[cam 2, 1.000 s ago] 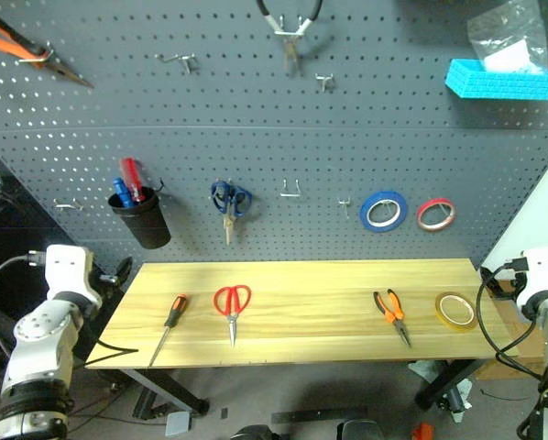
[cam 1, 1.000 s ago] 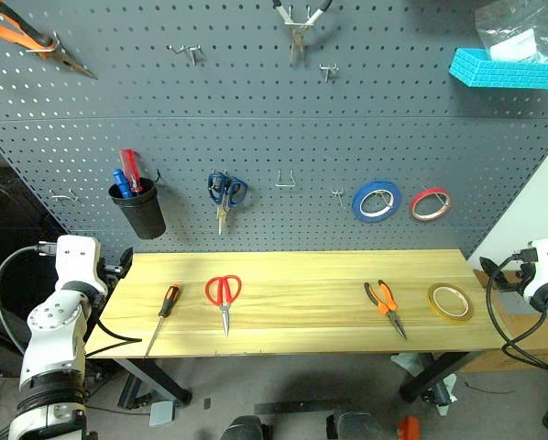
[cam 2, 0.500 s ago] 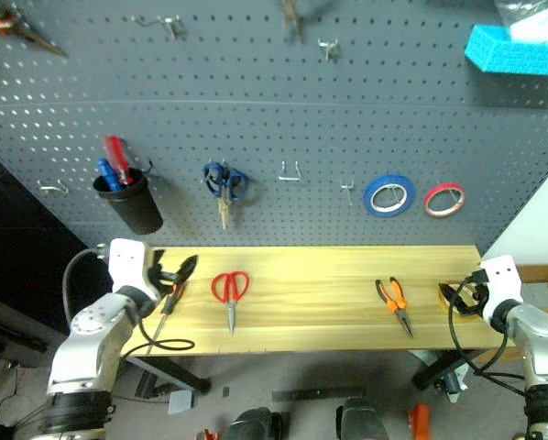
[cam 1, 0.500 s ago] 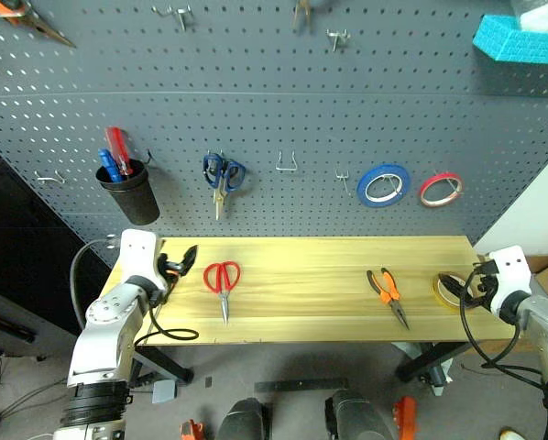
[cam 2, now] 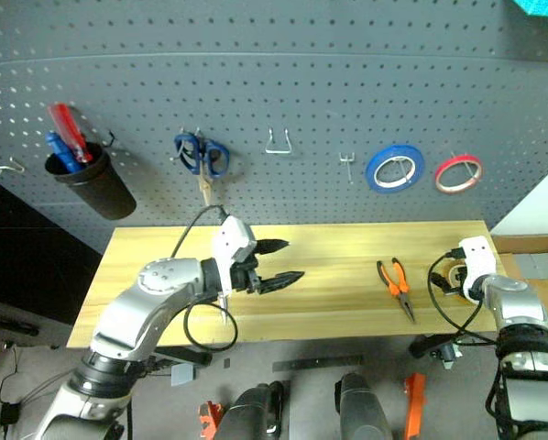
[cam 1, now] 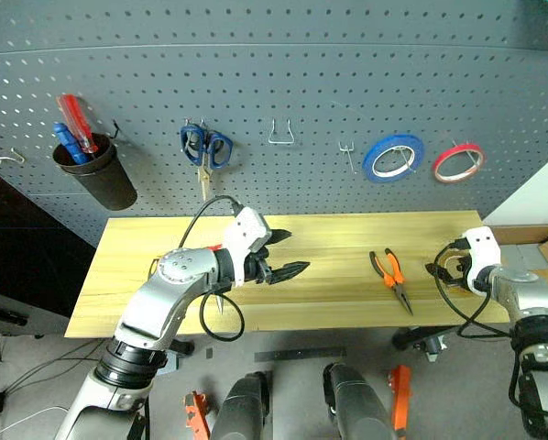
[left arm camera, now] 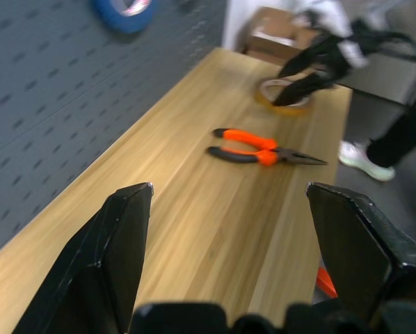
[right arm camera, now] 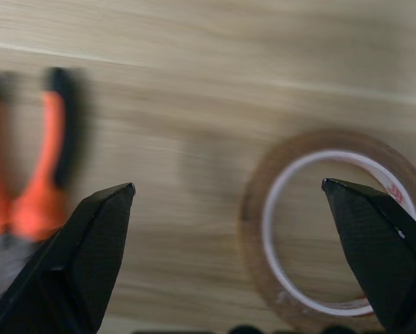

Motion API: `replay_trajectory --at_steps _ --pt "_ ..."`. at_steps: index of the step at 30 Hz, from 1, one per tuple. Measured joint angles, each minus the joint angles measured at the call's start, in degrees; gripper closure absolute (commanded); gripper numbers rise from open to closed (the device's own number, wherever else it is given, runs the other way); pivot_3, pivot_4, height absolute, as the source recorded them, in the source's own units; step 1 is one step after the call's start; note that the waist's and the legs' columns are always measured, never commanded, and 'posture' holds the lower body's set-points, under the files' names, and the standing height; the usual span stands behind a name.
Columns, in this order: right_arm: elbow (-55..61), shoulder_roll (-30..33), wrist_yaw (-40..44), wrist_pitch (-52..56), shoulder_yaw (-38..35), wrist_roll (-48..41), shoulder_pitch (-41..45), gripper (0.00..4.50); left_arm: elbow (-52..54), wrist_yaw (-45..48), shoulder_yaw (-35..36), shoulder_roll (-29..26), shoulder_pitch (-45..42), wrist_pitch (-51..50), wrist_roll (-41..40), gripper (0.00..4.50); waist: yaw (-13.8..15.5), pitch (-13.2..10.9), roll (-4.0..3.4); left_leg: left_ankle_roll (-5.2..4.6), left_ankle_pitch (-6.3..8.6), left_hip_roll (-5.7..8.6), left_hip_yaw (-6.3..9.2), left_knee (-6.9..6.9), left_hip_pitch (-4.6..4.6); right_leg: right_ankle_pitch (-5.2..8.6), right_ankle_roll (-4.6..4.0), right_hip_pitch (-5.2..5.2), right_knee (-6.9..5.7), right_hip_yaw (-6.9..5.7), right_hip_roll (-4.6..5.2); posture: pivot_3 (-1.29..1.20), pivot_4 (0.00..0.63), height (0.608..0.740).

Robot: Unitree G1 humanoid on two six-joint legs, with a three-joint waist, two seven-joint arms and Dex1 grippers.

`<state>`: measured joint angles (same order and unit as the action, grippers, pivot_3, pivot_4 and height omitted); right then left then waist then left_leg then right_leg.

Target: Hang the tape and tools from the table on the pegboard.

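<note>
In the left eye view I see my left tool [cam 1: 287,253] open and empty above the middle of the surface [cam 1: 338,304]. In the right wrist view my right tool [right arm camera: 229,229] is open above the tape [right arm camera: 333,223], near the surface's right edge beside the pliers [right arm camera: 37,174].

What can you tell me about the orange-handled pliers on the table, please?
The pliers are needle-nose, with orange and black handles and a slim dark metal nose. They lie flat on the light wood table, toward its right end, handles pointing to the pegboard and nose toward the front edge. Nothing touches them: the tape lies apart on their right, and the open left pincer is over the table to their left.
</note>
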<state>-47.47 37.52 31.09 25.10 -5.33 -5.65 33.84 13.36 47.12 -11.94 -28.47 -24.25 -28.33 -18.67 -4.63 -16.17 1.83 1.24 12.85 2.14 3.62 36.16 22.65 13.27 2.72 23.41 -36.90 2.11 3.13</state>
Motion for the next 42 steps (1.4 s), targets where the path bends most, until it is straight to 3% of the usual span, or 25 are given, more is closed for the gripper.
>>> replay_trajectory --at_steps 11,14,25,31,35,39,42 --pt "-20.71 -1.45 -1.79 -5.26 0.52 3.37 10.01 0.0 -2.15 2.36 -2.39 2.41 -1.77 7.42 3.27 0.72 -0.1 -1.49 0.33 -0.11 0.07 0.01 -0.18 0.03 0.2 -0.07 0.13 0.23 0.03 0.15 0.03 -0.07 0.341 0.74" --pt "-22.94 -1.46 -1.64 -5.66 0.47 4.03 11.29 0.59 -2.48 3.05 -2.32 2.7 -1.79 7.48 2.9 0.66 -0.1 -1.51 0.36 -0.12 0.07 0.01 -0.17 0.06 0.2 -0.07 0.16 0.23 0.01 0.15 0.02 -0.07 0.338 0.74" --pt "-23.9 -2.81 -0.16 -4.56 0.42 5.1 12.33 4.33 -2.6 8.97 -1.06 -1.02 -1.92 7.57 0.99 0.66 -0.1 -1.47 0.44 -0.11 0.08 0.01 -0.1 0.2 0.19 -0.11 0.22 0.16 0.01 0.12 0.01 -0.06 0.301 0.74" --pt "-21.14 -3.3 0.04 -4.6 -0.3 4.8 10.56 4.37 -2.62 8.96 1.93 -1.37 -1.98 7.4 0.34 0.66 -0.12 -1.38 0.55 -0.11 0.08 0.01 0.18 0.38 0.21 -0.15 0.28 0.13 -0.01 0.1 0.01 -0.1 0.269 0.74" --pt "-7.88 -2.71 2.63 0.05 -1.38 2.15 3.18 4.37 -3.73 7.78 3.28 -0.99 -2.23 8.67 0.67 0.66 -0.15 -1.3 0.4 -0.11 0.08 0.03 0.24 0.41 0.31 -0.16 0.3 0.21 -0.03 0.08 0.02 -0.11 0.238 0.74" --pt "30.67 -0.92 1.98 13.5 -6.46 -2.72 -13.99 4.37 -6.11 6.14 4.83 -0.71 -2.31 10.98 1.28 0.66 0.1 -0.97 -0.22 -0.05 0.11 0.07 0.42 0.8 1.22 -0.22 0.39 1.04 -0.31 -0.04 0.07 -0.16 0.221 0.74" --pt "56.15 -0.96 -1.44 20.57 -9.33 -4.17 -21.69 4.37 -8.47 4.63 5.59 0.78 -3.06 12.95 1.89 0.66 -0.19 -0.79 -0.3 -0.05 0.11 0.06 0.39 0.83 1.27 -0.34 0.55 1.09 -0.26 0.0 0.06 -0.19 0.212 0.74"
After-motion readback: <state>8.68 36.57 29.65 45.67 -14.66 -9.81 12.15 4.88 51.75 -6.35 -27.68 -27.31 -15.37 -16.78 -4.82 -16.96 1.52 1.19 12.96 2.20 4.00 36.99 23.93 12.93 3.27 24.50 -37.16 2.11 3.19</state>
